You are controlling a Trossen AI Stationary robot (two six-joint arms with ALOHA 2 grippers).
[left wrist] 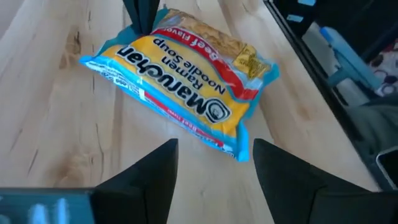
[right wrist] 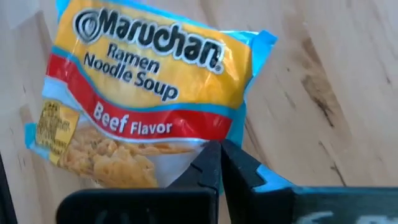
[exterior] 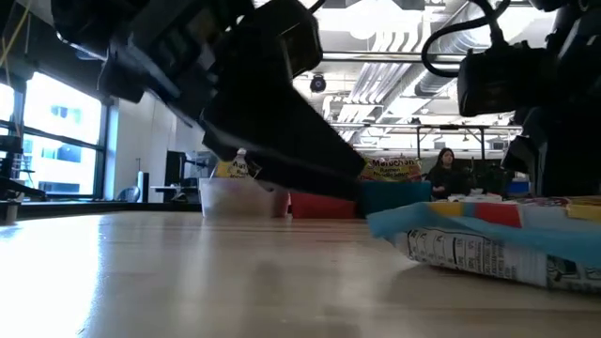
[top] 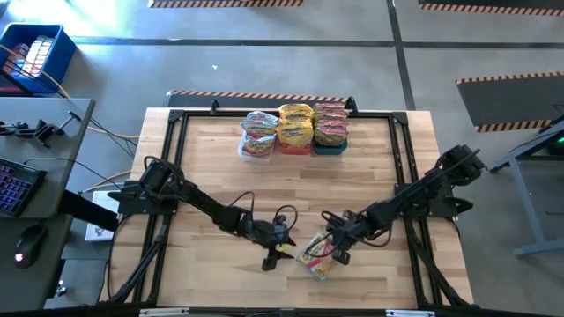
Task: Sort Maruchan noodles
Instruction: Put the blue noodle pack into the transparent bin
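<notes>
One loose packet on my near table edge, reading "Maruchan Ramen Noodle Soup, Beef Flavor". My right gripper has its fingers pressed together on the packet's edge; my left gripper sits spread just beside it. Three stacks wait in three bins at the far side.

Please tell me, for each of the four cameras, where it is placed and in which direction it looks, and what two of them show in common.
High view: above the table, looking down at a slant toward the far side; both arms show, with the left gripper and right gripper near the table's front edge.
Low view: at table-top height, looking level across; dark arm parts hang from above.
Left wrist view: looks past its open fingers at the Beef packet.
Right wrist view: looks past its closed fingertips at that packet.
Shared: both wrist views show the same Beef packet, from opposite ends.
</notes>
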